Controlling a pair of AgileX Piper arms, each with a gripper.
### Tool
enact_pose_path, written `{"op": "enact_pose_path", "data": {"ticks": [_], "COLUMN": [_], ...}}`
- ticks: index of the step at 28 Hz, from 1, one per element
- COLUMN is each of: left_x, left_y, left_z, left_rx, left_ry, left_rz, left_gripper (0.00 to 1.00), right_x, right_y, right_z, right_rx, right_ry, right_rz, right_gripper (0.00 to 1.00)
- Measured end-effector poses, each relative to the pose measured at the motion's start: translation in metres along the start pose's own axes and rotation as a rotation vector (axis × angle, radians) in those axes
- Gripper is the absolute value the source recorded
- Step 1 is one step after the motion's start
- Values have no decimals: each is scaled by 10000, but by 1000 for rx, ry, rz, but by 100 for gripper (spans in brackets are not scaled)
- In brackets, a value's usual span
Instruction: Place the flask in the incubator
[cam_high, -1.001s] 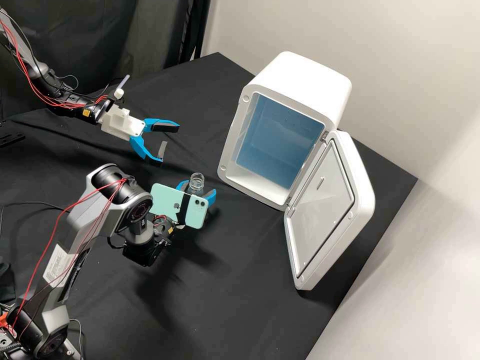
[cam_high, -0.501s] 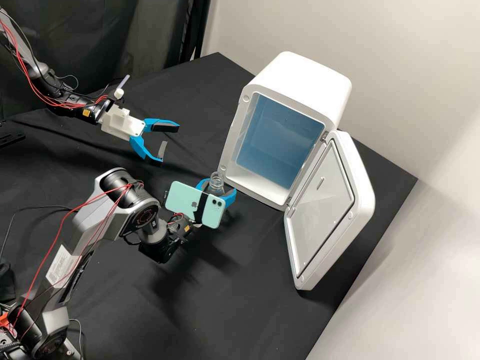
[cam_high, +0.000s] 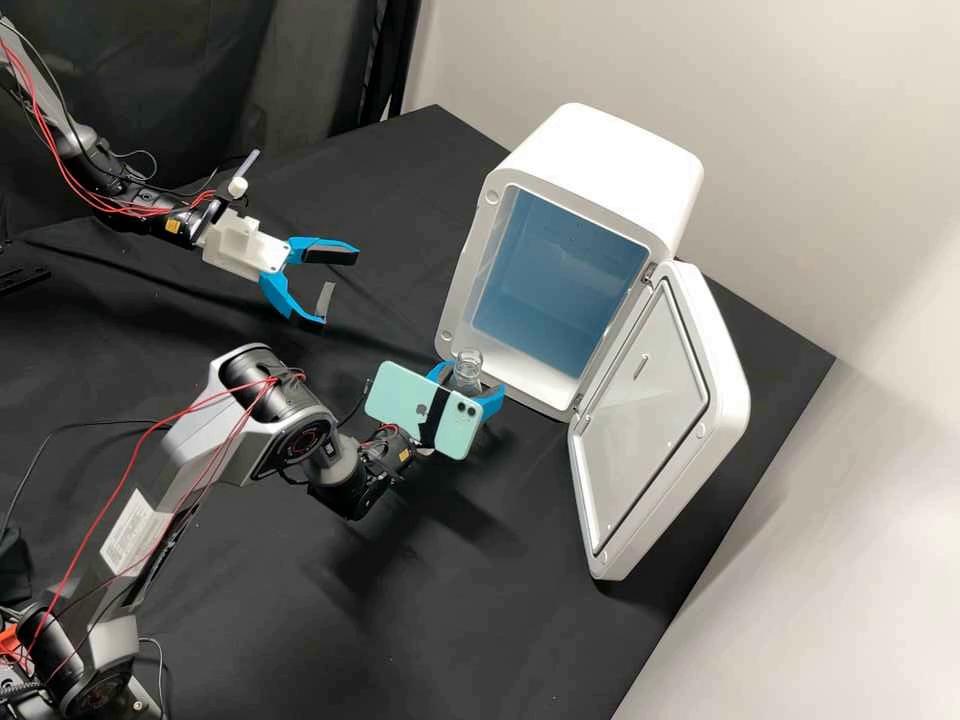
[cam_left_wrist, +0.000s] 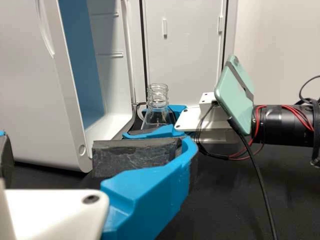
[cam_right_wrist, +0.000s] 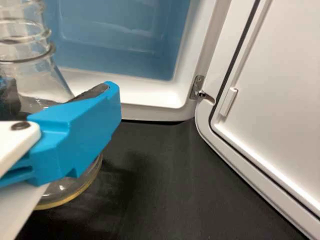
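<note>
Black bench (cam_high: 400, 600), flask (cam_high: 467, 362) clamped in right end effector (cam_high: 468, 387) at incubator (cam_high: 600, 160) mouth, left end effector (cam_high: 338, 288) apart

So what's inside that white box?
Inside the incubator just blue walls and floor show. The flask is outside its doorway, in the right gripper. Its frame hides the near corner.

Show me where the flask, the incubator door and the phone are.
flask (cam_high: 467, 366), high view, on its glass neck.
incubator door (cam_high: 650, 415), high view, on its inner panel.
phone (cam_high: 400, 395), high view, on its green back.
</note>
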Motion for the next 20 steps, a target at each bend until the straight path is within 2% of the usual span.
{"op": "enact_pose_path", "data": {"ticks": [4, 5, 8, 12, 14, 15, 17, 20], "left_x": [0, 0, 0, 0, 0, 0, 0, 0], "left_y": [0, 0, 0, 0, 0, 0, 0, 0], "left_z": [0, 0, 0, 0, 0, 0, 0, 0], "left_rx": [0, 0, 0, 0, -1, -3, -18, -22], "left_ry": [0, 0, 0, 0, 0, 0, 0, 0], "left_rz": [0, 0, 0, 0, 0, 0, 0, 0], "left_gripper": [100, 100, 100, 100, 100, 100, 100, 100], "right_x": [59, 80, 114, 156, 171, 183, 206, 262], "right_y": [20, 39, 80, 156, 182, 199, 263, 359], "right_z": [2, 5, 2, 21, 28, 25, 39, 8], "right_rx": [20, 36, 37, 82, 93, 100, 119, 127], "right_ry": [3, -1, 1, 1, 0, 2, -3, 5], "right_rz": [6, 7, 17, 37, 43, 48, 59, 79], "right_gripper": [0, 0, 0, 0, 0, 0, 0, 0]}}
